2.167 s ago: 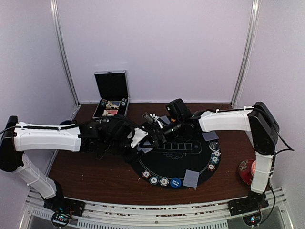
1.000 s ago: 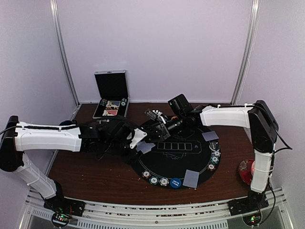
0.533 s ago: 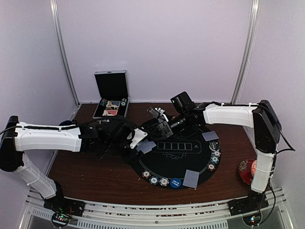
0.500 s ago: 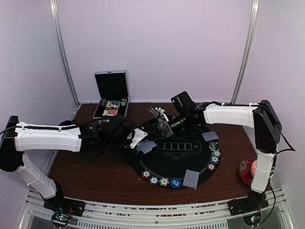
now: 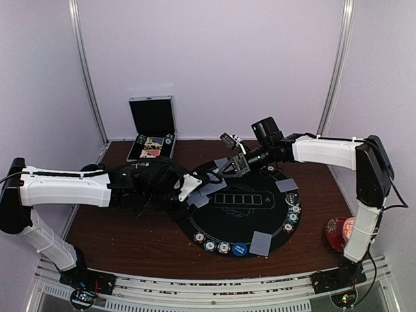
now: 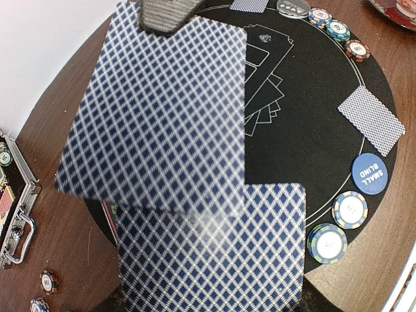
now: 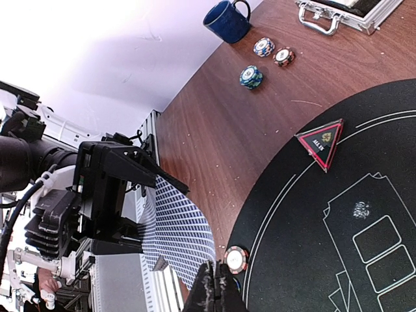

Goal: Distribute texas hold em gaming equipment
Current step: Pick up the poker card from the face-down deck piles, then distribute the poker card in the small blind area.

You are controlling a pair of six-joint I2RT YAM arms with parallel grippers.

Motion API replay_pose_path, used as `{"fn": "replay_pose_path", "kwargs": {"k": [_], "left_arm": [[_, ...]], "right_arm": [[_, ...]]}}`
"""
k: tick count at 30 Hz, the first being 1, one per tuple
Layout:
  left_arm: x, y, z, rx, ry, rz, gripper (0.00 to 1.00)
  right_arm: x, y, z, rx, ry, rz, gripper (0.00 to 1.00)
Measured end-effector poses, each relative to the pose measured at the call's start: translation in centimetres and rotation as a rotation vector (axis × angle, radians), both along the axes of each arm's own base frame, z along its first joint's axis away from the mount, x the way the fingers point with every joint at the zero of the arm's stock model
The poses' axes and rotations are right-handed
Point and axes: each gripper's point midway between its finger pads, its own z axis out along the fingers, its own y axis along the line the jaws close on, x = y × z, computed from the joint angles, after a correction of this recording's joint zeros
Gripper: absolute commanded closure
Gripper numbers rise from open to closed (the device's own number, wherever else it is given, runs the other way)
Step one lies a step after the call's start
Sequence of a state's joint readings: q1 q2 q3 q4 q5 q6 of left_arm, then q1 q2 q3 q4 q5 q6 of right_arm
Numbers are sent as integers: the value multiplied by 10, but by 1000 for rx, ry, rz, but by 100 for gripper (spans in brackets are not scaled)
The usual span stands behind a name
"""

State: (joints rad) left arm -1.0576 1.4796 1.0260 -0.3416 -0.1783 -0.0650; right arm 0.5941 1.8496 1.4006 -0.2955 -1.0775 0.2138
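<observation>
Right end effector (image 7: 211,287) drew card (image 6: 156,110) off deck (image 6: 214,260).

The round black felt mat (image 5: 260,218) is bare mid-field; striped poker chips (image 5: 209,246) and grey-blue-backed cards (image 5: 261,243) line its near-right rim; left gripper (image 5: 190,188) and right gripper (image 5: 229,169) crowd its far-left edge.

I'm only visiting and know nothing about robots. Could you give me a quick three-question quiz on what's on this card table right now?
1. Choose one: the right gripper is A) wide open and empty, B) shut on a playing card, C) shut and empty.
2. True or false: the blue small blind disc lies on the black mat.
3. What colour is the mug?
Key: 1 B; 2 true; 3 blue.
</observation>
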Motion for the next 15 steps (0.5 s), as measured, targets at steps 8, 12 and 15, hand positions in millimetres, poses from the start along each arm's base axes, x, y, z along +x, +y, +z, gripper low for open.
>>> {"fn": "replay_pose_path", "kwargs": {"k": [8, 12, 15], "left_arm": [[0, 0, 0, 0, 0, 0, 36], [0, 0, 0, 0, 0, 0, 36], [0, 0, 0, 1, 0, 0, 36]], "right_arm": [[10, -24, 12, 18, -6, -46, 100], [20, -44, 24, 27, -33, -81, 100], [20, -61, 22, -8, -52, -84, 100]]}}
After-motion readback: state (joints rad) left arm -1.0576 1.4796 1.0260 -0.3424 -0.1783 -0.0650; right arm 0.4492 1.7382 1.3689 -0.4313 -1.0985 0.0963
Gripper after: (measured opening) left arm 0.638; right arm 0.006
